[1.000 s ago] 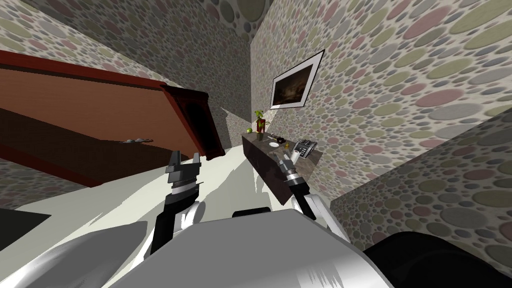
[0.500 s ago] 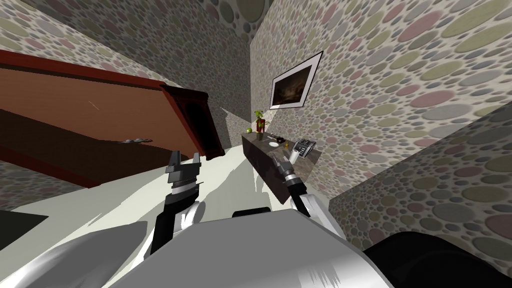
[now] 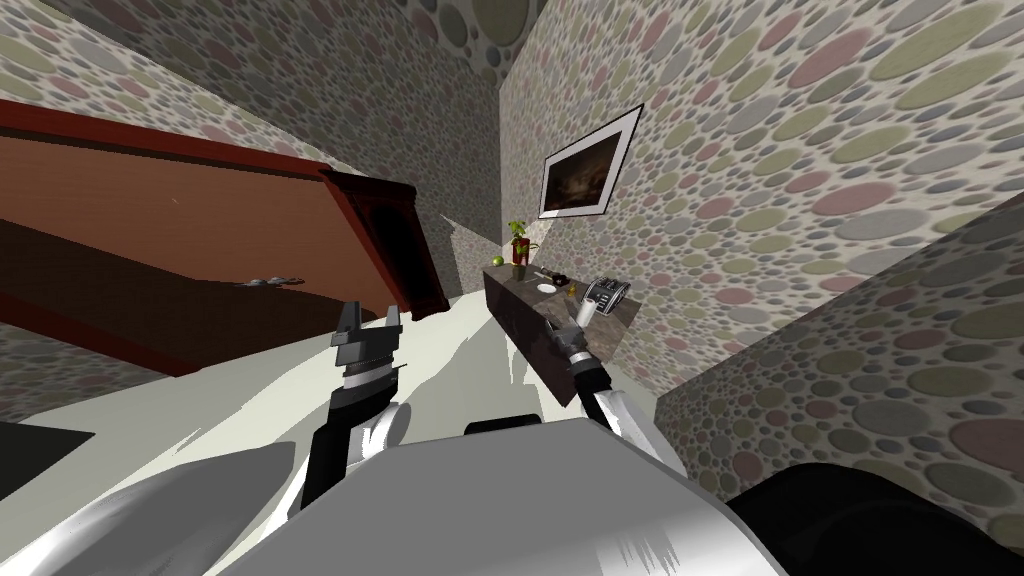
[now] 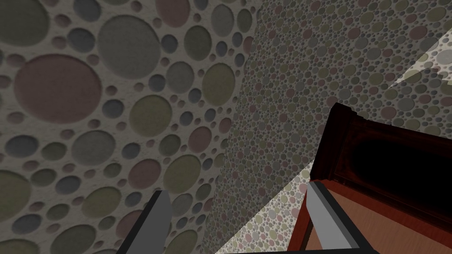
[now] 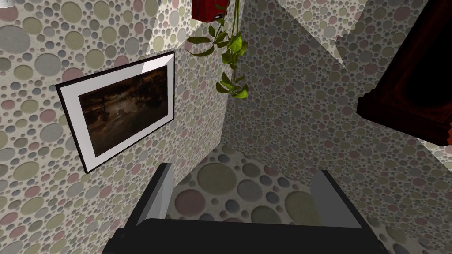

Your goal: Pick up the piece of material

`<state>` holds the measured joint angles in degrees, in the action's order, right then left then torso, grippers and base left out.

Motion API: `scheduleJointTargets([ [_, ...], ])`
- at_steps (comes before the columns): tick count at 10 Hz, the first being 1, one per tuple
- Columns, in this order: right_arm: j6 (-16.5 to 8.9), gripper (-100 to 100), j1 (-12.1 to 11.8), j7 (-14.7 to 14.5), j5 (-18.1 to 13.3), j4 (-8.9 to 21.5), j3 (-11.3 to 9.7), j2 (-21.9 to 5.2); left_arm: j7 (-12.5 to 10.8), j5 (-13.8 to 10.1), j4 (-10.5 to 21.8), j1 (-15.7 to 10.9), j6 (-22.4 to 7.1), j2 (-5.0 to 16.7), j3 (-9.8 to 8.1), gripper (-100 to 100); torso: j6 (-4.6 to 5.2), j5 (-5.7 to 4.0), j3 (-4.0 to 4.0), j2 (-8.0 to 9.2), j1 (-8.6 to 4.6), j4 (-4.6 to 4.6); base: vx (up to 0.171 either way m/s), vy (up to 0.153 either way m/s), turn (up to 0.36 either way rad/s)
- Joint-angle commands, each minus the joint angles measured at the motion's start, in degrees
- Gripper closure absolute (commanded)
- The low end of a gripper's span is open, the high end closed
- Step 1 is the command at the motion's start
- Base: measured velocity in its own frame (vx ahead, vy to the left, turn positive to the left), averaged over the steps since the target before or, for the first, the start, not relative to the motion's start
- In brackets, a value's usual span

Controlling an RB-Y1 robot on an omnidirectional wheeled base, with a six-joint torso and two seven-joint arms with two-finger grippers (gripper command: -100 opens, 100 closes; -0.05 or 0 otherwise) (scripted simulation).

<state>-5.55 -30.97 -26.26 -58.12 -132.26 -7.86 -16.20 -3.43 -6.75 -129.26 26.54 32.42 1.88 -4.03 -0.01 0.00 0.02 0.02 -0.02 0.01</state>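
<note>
**Left gripper** [image 3: 370,316] upright over the pale floor [image 3: 250,390], fingers [image 4: 155,220] apart, holding nothing. **Right gripper** [image 3: 577,313] above the near end of the dark table [image 3: 525,322], fingers likewise spread, empty. Small white piece, apparently the material, lies on the dark table by the grey appliance, near the right gripper. Beyond: plant [image 3: 519,240], picture [image 3: 588,172].

Framed picture [image 3: 590,172], plant [image 3: 519,240] (dark pot), sideboard [image 3: 515,305]

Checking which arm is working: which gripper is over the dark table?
The right gripper, open, above the dark table near the grey slotted appliance; the left gripper, also open, is over the pale floor.
</note>
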Motion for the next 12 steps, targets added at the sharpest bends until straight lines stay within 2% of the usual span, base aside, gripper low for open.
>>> scheduleJointTargets([
  [1,-2.9,-100,0.3,-2.7,-2.9,2.1,-1.4,-1.8,0.0,0.0,0.0,0.0,0.0,0.0,0.0,0,0.0,0.0,0.0,0.0,0.0,0.0,-0.018,-0.008,-0.013],
  [2,-3.6,-100,0.3,-2.7,-5.0,2.1,-1.4,-1.8,0.0,0.0,0.0,0.0,0.0,0.0,0.0,0,0.0,-0.01,0.0,0.01,-0.02,0.0,-0.018,-0.006,-0.009],
  [3,-5.7,-100,0.5,-5.4,-6.6,4.2,-2.9,-3.4,0.0,0.0,0.0,0.0,0.0,0.0,0.0,0,0.0,-0.01,0.01,0.01,-0.04,0.0,-0.018,-0.018,-0.011],
  [4,-6.8,-100,0.5,-5.4,-8.4,4.2,-2.9,-3.4,0.0,0.0,0.0,0.0,0.0,0.0,0.0,0,0.01,-0.02,0.01,0.03,-0.08,0.0,-0.018,-0.021,-0.007],
  [5,-6.8,-100,0.5,-5.4,-10.0,4.2,-2.9,-3.4,0.0,0.0,0.0,0.0,0.0,0.0,0.0,0,0.0,-0.02,0.01,0.02,-0.09,0.0,-0.01,-0.009,0.002],
  [6,-9.1,-100,0.7,-8.1,-11.9,6.5,-4.5,-5.3,0.0,0.0,0.0,0.0,0.0,0.0,0.0,0,0.0,-0.01,0.0,-0.01,-0.05,0.0,-0.01,-0.02,-0.007],
  [7,-10.1,-100,0.7,-8.1,-13.8,6.5,-4.5,-5.3,0.0,0.0,0.0,0.0,0.0,0.0,0.0,0,0.0,-0.02,-0.01,-0.02,-0.09,-0.01,-0.011,-0.021,-0.002],
  [8,-10.1,-100,0.7,-8.1,-14.7,6.5,-4.5,-5.3,0.0,0.0,0.0,0.0,0.0,0.0,0.0,0,0.0,-0.02,-0.01,-0.01,-0.09,0.0,-0.008,-0.012,0.0],
  [9,-12.7,-100,1.0,-10.8,-16.8,9.0,-6.0,-7.4,0.0,0.0,0.0,0.0,0.0,0.0,0.0,0,0.0,-0.01,-0.01,-0.02,-0.05,0.0,-0.009,-0.024,-0.004],
  [12,-13.5,-100,1.0,-10.8,-19.4,9.0,-6.0,-7.4,0.0,0.0,0.0,0.0,0.0,0.0,0.0,0,0.0,-0.02,-0.01,-0.03,-0.08,0.0,-0.005,-0.019,0.001],
])
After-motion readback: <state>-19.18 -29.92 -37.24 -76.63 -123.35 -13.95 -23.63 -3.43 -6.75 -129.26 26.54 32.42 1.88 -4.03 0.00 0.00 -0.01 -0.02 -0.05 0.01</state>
